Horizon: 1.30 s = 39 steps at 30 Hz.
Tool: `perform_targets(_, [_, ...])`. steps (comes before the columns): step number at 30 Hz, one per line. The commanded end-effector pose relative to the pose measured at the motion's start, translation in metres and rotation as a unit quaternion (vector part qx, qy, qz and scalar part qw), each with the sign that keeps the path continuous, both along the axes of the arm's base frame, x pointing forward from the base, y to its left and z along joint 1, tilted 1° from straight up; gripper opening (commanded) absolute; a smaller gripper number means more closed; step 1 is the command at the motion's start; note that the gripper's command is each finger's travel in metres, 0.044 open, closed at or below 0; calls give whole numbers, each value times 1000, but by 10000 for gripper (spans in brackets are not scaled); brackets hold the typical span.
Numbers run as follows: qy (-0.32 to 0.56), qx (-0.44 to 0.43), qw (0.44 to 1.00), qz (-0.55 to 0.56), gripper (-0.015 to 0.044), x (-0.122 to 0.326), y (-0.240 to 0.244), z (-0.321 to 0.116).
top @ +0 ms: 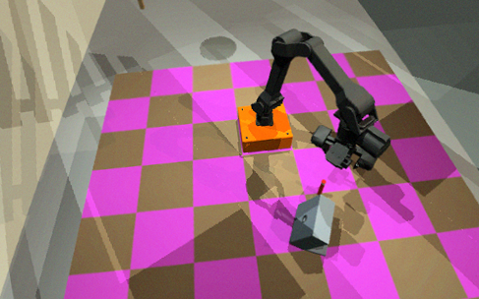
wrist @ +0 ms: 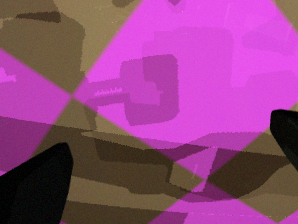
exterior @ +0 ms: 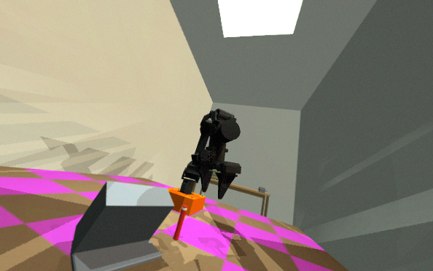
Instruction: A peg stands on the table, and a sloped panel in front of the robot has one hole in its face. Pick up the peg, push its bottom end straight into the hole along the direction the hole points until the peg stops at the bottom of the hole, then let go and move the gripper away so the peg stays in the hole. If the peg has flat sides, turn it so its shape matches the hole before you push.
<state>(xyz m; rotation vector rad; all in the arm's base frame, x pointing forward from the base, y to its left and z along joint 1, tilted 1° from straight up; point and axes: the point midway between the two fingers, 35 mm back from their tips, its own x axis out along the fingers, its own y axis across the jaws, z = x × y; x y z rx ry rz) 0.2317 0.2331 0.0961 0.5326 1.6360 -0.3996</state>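
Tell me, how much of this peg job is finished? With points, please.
Little yet: the red peg (top: 321, 187) (exterior: 180, 224) stands on the table. In hand: the end effector (top: 345, 160) (exterior: 212, 194) hangs above, open and empty. Left: gripping, aligning, pushing it into the hole (top: 304, 219) in the grey block (top: 321, 208) (exterior: 120, 226), releasing, withdrawing.

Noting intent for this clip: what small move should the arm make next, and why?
Probably shift the open pincer toward the peg, staying above it: the peg stands beside the block, and the wrist view shows no peg between the fingers.
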Motion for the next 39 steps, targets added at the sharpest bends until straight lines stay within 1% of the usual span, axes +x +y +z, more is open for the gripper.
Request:
perform_targets(1, [-19, -19, 1000, 15, 440, 16, -15, -10])
perform_targets(9, [-51, -49, 997, 39, 440, 46, -44, -20])
perform_targets(16, [-52, -50, 997, 39, 440, 46, -44, -24])
perform_targets(39, [-52, -50, 997, 39, 440, 48, -43, -62])
